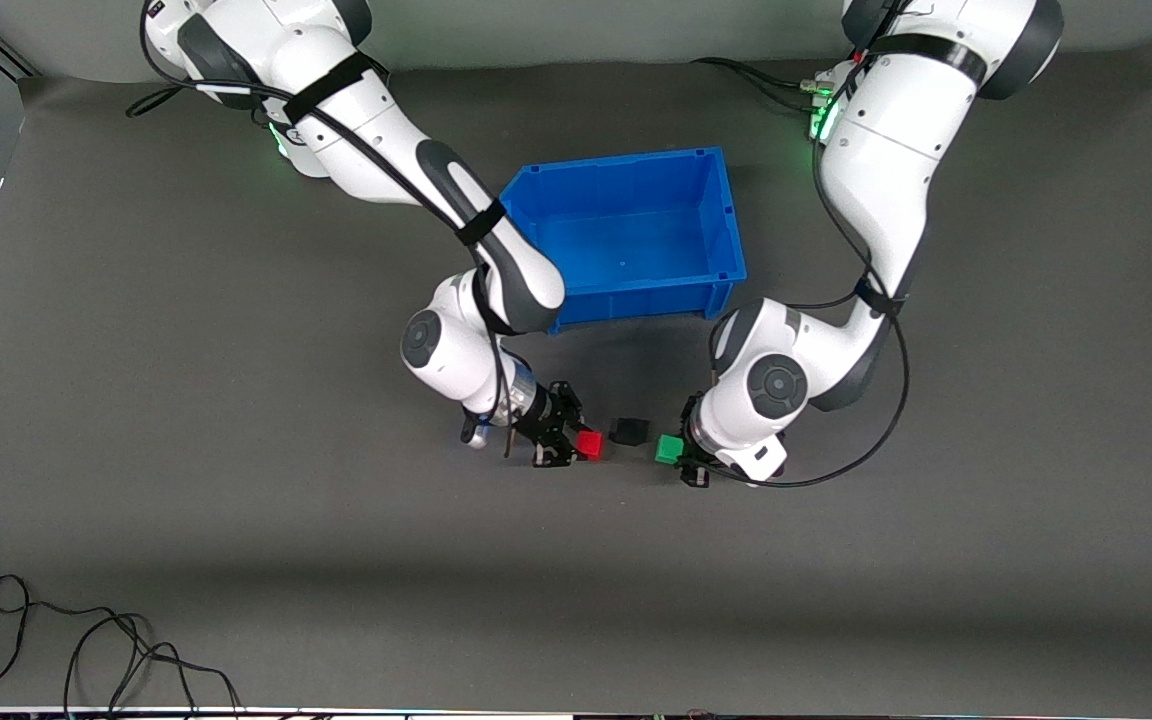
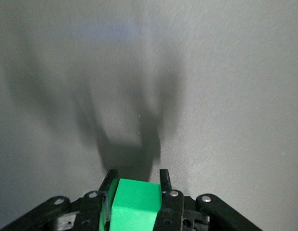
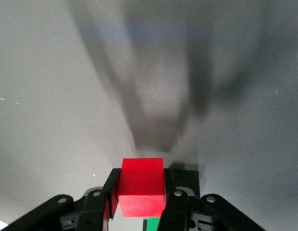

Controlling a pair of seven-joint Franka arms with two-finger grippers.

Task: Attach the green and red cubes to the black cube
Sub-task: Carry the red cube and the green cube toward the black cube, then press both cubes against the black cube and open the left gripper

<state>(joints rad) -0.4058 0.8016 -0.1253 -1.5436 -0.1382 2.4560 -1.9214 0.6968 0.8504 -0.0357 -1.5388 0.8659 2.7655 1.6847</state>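
I'm seeing glossy white arm shells with dark grey joint caps, black cables strapped along both, green lights glowing near the bases, and black grippers with silver screws on their linkages.

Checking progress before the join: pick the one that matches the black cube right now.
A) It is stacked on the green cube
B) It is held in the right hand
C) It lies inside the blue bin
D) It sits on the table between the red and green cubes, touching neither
D: the black cube rests on the table between the red cube in the right hand and the green cube in the left hand, with gaps on both sides.
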